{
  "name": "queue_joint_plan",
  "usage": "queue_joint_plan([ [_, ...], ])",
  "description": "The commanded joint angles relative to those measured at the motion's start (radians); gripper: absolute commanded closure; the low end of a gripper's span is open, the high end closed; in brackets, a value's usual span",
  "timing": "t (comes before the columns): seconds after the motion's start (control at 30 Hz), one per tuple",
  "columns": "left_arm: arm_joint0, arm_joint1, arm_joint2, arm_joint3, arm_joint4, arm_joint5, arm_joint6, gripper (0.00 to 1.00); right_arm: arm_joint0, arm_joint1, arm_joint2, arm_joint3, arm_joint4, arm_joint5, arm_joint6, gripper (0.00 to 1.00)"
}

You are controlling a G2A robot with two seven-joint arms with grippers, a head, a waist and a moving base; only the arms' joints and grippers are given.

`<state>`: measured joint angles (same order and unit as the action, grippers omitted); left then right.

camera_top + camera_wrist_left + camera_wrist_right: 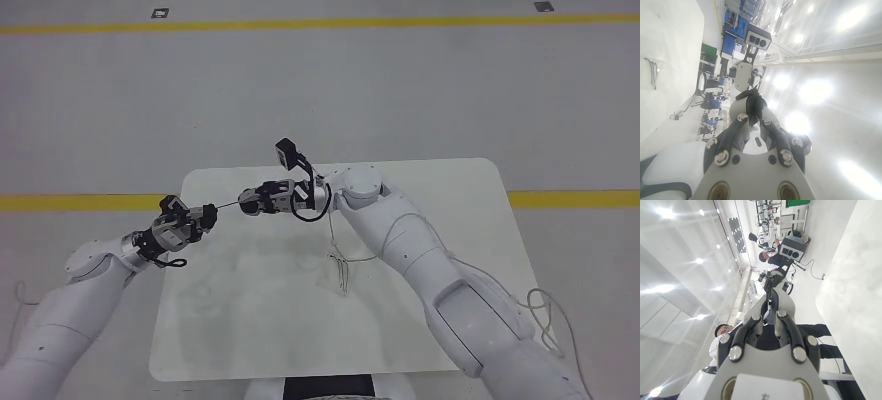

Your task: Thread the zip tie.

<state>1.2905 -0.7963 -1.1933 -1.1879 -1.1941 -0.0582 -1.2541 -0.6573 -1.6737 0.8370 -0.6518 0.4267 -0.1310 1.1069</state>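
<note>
Two grippers face each other at centre-left of the top view, above the white table [430, 200], the left gripper [207, 214] and right gripper [246, 203] each clamped on the thin black zip tie [226, 208] spanning the gap, so threading likely needs tip and head aligned squarely, fed slowly, untwisted.

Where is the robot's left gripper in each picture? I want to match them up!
Top view: the left gripper is over the table's left edge, pinching one end of the zip tie.
Left wrist view: the left gripper is the close one, its fingers right in front of the camera.
Right wrist view: the left gripper is the far one, next to a black camera box.
Shared landmark: the white table.
</note>
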Motion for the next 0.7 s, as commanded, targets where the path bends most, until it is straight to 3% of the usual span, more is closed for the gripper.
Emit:
queue_joint_plan([
  [0.0,0.000,0.000,0.000,0.000,0.000,0.000,0.000,1.00,-0.001,0.001,0.001,-0.003,-0.003,0.002,-0.001,1.00],
  [0.43,0.000,0.000,0.000,0.000,0.000,0.000,0.000,1.00,-0.015,0.006,0.012,-0.027,-0.013,0.002,-0.005,1.00],
  [0.47,0.000,0.000,0.000,0.000,0.000,0.000,0.000,0.89,-0.016,0.007,0.012,-0.028,-0.012,0.003,-0.004,1.00],
  [0.53,0.000,0.000,0.000,0.000,0.000,0.000,0.000,0.17,-0.018,0.007,0.014,-0.031,-0.012,0.004,-0.004,1.00],
  [0.57,0.000,0.000,0.000,0.000,0.000,0.000,0.000,0.00,-0.019,0.008,0.015,-0.032,-0.012,0.004,-0.003,1.00],
  [0.67,0.005,-0.003,0.001,-0.019,-0.001,0.000,0.029,0.00,-0.022,0.008,0.016,-0.036,-0.012,0.006,-0.004,1.00],
])
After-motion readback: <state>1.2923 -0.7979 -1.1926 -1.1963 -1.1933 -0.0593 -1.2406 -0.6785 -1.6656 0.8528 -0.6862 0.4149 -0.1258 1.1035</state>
